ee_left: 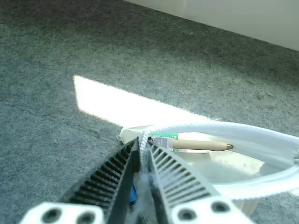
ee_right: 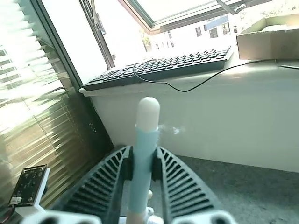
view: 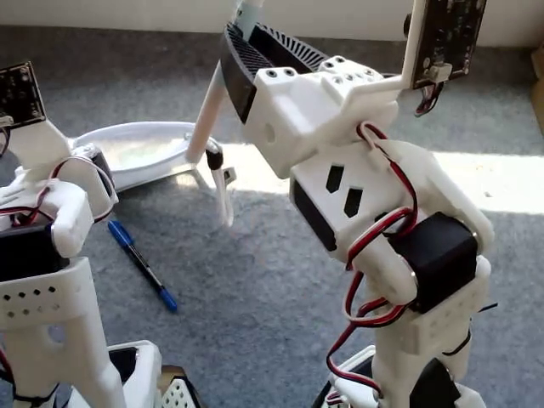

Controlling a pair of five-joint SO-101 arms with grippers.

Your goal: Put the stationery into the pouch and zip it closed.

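Grey carpet (view: 255, 280) under everything; the right gripper (ee_right: 144, 151) sits up high, jaws pinching a pale blue pen (ee_right: 147, 116) with a white cap; the clear pouch (view: 144, 149) is held up by the left arm; the left gripper (ee_left: 142, 140) has its jaws pressed together on the pouch's rim; a beige pen (ee_left: 201, 145) sits inside it; a blue pen (view: 143, 265) lies loose on the carpet, near the pouch.

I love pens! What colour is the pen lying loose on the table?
The pen is blue with a dark middle; best in the high view.
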